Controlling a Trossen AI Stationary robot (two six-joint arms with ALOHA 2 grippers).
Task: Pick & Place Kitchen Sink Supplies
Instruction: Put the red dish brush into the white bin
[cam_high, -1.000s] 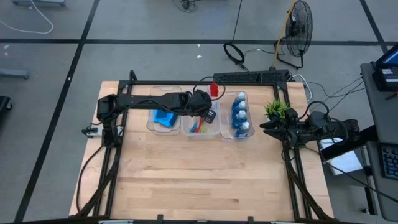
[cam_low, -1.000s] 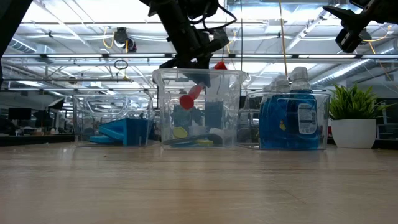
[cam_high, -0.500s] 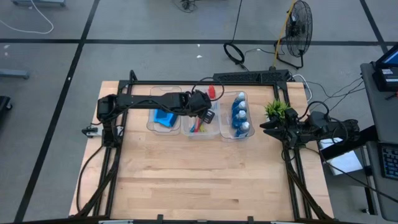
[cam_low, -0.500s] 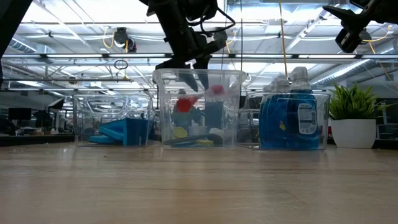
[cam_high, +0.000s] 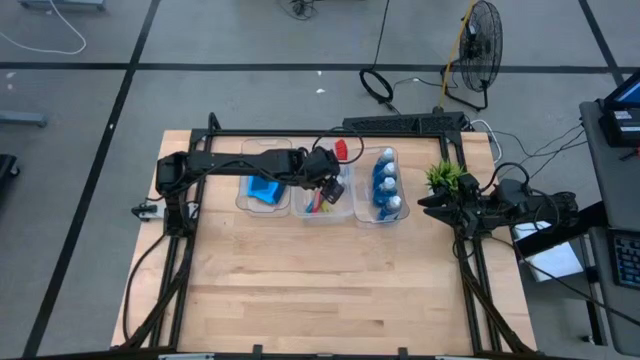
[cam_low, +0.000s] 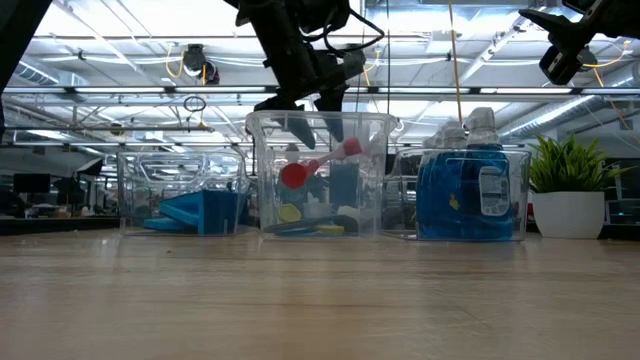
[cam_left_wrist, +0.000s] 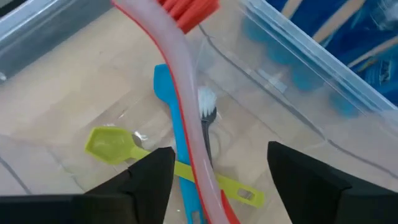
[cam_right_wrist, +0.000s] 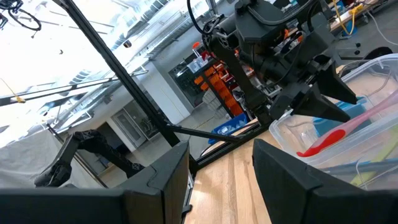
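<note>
My left gripper (cam_left_wrist: 214, 180) hangs open over the middle clear bin (cam_low: 270, 200), fingers pointing down. The red brush (cam_left_wrist: 186, 106) lies slanted in that bin, its red bristle head (cam_high: 341, 150) up at the far rim. Its pale handle runs down between my spread fingers without touching them. A yellow-green spoon (cam_left_wrist: 112, 144) and a light blue spatula (cam_left_wrist: 165, 87) lie on the bin's floor under it. My right gripper (cam_high: 425, 203) waits open at the table's right edge, beside the plant.
The left bin holds blue sponges (cam_low: 200, 210); the right bin holds blue-and-white bottles (cam_low: 470, 190). A small potted plant (cam_low: 570, 170) stands right of the bins. The bins line the far side of the table; bare wood (cam_high: 320, 290) stretches toward the near edge.
My left gripper has opened and let go of the red brush while staying over the middle bin. The brush has dropped from above the rim into the bin and now lies slanted there.
</note>
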